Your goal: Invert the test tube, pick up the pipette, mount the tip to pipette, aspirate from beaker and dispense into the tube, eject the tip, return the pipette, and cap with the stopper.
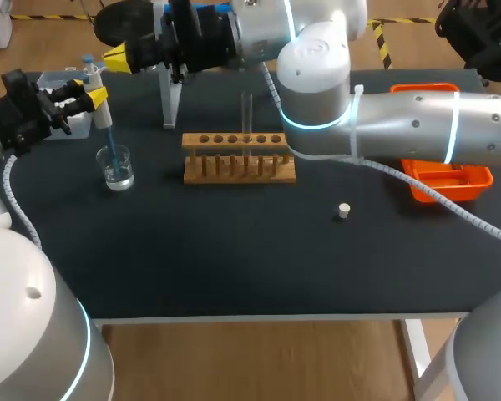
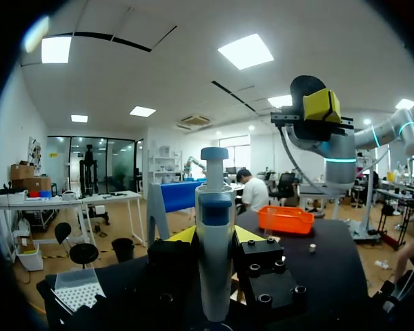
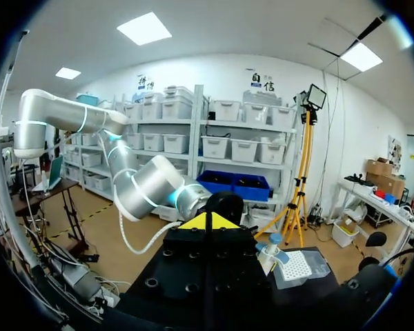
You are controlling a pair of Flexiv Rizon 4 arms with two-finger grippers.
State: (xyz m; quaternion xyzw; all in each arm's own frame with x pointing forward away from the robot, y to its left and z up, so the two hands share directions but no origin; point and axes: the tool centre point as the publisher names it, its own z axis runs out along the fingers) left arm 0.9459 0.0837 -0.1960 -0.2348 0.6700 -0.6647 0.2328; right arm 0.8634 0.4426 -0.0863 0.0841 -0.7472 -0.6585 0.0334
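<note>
Head view, from the front: the white stopper lies alone on the table. Farther back, the beaker stands left of the rack, where the tube stands upright. An orange tray sits to the right. The left gripper is clamped on the pipette, whose blue tip dips into the beaker. The right gripper, fingers together, hangs over the far edge.
</note>
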